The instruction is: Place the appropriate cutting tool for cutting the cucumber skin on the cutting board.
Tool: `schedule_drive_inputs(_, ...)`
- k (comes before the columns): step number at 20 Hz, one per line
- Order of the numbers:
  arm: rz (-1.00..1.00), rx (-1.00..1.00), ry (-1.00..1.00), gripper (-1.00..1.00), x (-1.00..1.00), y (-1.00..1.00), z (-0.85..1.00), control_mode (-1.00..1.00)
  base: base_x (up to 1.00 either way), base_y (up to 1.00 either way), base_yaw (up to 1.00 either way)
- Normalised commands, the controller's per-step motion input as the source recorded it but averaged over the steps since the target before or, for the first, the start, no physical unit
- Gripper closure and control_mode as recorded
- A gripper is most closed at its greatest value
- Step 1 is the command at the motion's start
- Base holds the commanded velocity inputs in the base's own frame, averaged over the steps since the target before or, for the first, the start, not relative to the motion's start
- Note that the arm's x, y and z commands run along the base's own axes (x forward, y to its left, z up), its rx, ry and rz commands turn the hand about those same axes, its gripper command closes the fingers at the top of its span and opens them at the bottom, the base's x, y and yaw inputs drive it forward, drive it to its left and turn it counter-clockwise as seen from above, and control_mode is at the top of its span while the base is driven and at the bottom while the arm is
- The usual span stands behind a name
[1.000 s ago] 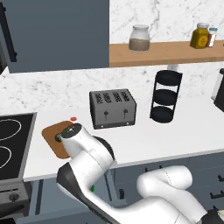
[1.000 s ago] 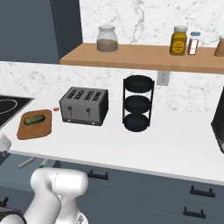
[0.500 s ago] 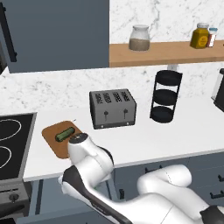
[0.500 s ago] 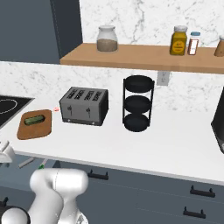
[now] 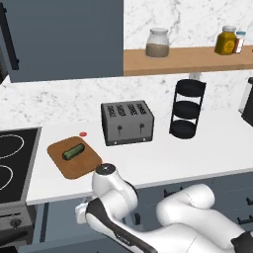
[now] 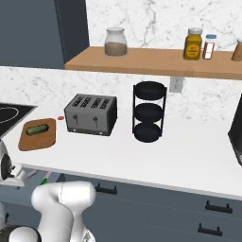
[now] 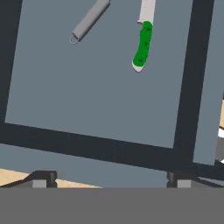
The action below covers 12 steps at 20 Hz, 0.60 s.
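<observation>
I record a pale grey, metallic-looking peeler [image 7: 90,20] ahead of the gripper [image 7: 109,177], lying on a flat blue-grey drawer floor [image 7: 87,87] framed by darker, near-black walls. Beside it is a knife [image 7: 143,39] with a bright green handle carrying dark dots and a white blade. The gripper's fingertips [image 7: 40,178] read dark grey. On the base cameras I note a brown wooden cutting board [image 5: 74,158], a dark green cucumber [image 5: 73,151], a white counter [image 5: 197,148], a grey toaster [image 5: 127,122] with black slots, a black tiered rack [image 5: 187,107], white marble veined grey behind, and dark slate-blue cabinets [image 5: 64,37].
</observation>
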Motion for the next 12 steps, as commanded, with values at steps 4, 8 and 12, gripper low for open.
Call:
schedule_drive_inputs(4, 0.0, 0.0, 0.12, -1.0, 0.4, 0.1, -0.41, -1.0, 0.0, 0.0, 0.0)
schedule_drive_inputs(8, 0.0, 0.0, 0.12, -1.0, 0.25, 0.18, -0.44, -1.0, 0.0, 0.0, 0.0)
schedule_drive_inputs(12, 0.0, -0.01, 0.1, -1.0, 0.09, 0.27, -0.45, -1.0, 0.0, 0.0, 0.0)
